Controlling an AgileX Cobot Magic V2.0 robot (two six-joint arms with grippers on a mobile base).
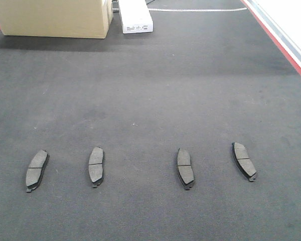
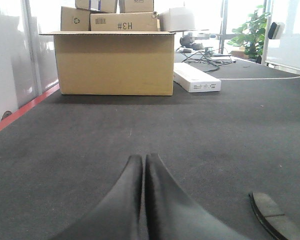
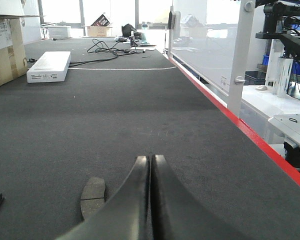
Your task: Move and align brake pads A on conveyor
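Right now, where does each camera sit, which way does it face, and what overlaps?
Front: high, looking down the dark charcoal felt conveyor at four flat grey curved brake pads; no robot visible.
Left wrist: low behind the shut left gripper, facing the tan cardboard box.
Right wrist: low behind the shut right gripper, along the red edge strip.
All share the white flat box.
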